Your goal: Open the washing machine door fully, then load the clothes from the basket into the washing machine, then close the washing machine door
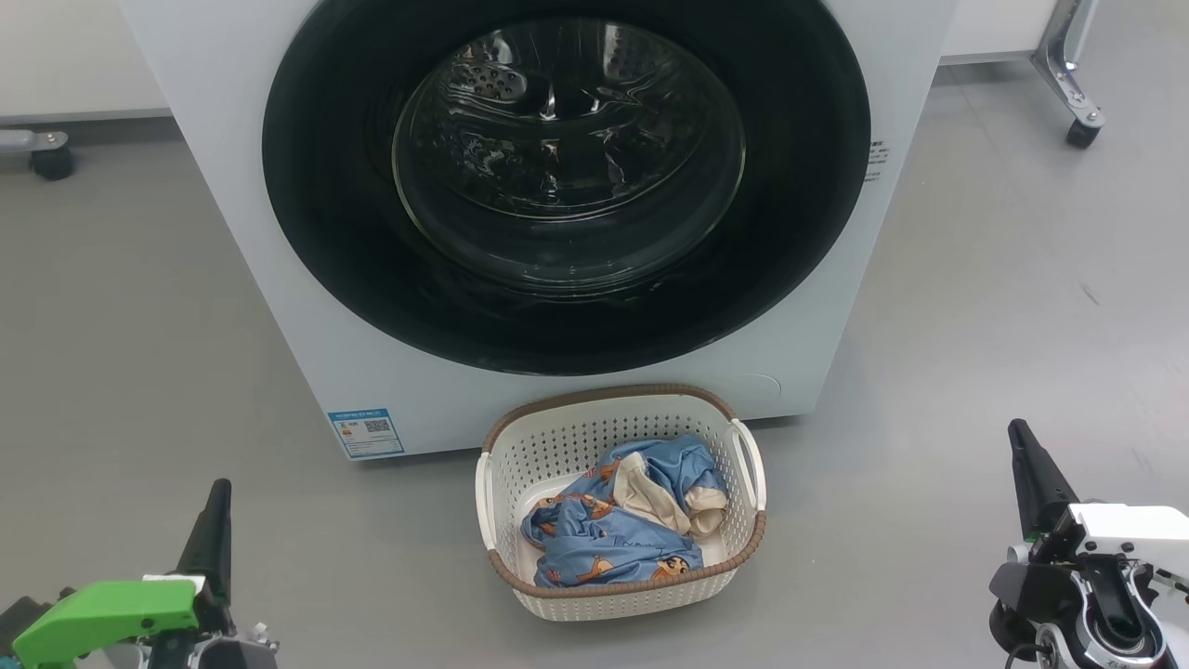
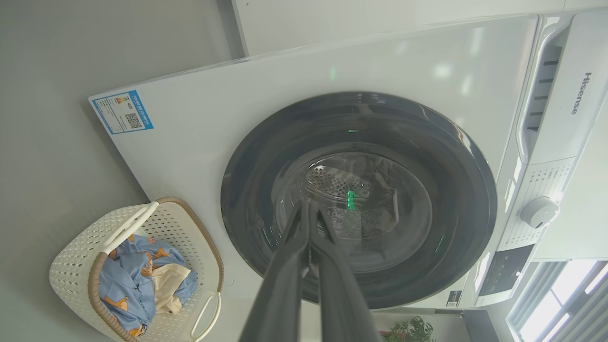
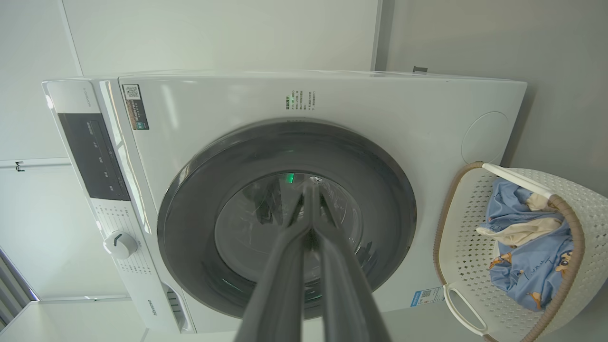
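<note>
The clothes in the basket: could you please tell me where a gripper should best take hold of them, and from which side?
Probably the raised cream-beige fold at the middle of the clothes, coming straight down from above: the walls of the basket ring the bundle on every side, and its open top faces up.

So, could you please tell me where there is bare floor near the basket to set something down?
Bare floor lies left of the basket, toward the left gripper, and right of it, toward the right gripper. Behind, it sits close to the washing machine.
</note>
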You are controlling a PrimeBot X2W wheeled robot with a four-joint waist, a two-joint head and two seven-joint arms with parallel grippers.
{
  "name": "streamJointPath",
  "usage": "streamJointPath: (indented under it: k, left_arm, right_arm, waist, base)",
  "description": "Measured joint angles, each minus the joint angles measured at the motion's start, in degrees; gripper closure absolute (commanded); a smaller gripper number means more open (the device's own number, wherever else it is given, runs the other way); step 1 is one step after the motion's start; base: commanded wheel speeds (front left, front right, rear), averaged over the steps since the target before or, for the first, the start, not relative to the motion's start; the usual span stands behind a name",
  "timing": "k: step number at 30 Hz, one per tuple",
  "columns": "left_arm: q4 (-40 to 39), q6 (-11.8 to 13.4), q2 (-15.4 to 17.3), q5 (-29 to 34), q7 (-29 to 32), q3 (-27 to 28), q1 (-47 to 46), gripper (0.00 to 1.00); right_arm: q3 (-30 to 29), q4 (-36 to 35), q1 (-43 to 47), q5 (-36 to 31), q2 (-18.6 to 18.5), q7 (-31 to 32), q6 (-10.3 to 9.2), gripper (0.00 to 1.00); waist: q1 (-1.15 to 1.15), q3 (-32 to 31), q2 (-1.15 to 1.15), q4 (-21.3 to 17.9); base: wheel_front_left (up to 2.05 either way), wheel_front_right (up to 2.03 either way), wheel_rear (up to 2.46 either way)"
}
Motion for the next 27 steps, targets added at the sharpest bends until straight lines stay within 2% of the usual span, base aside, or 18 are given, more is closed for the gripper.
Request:
streamJointPath:
  k: [18,19,27]
  left_arm:
    - [0.4,0.0,-0.2,0.0,0.1,0.0,0.2,1.00]
    - [1.1,0.1,-0.4,0.0,0.1,-0.1,0.6,0.00]
    - [4.2,0.1,-2.2,0.0,0.0,-0.9,4.1,0.00]
  right_arm:
    - [0.0,0.4,0.2,0.0,0.2,0.0,-0.02,1.00]
    - [0.0,1.0,0.6,0.0,0.4,0.0,-0.05,0.00]
    - [0.2,3.9,4.1,0.0,2.5,-0.1,-0.05,0.00]
  waist:
    - [0.00,0.0,0.00,0.0]
    - [0.00,0.0,0.00,0.0]
    - [0.00,0.0,0.00,0.0]
  base:
    - [0.00,0.00,0.00]
    - [0.00,0.00,0.00]
    - [0.00,0.00,0.00]
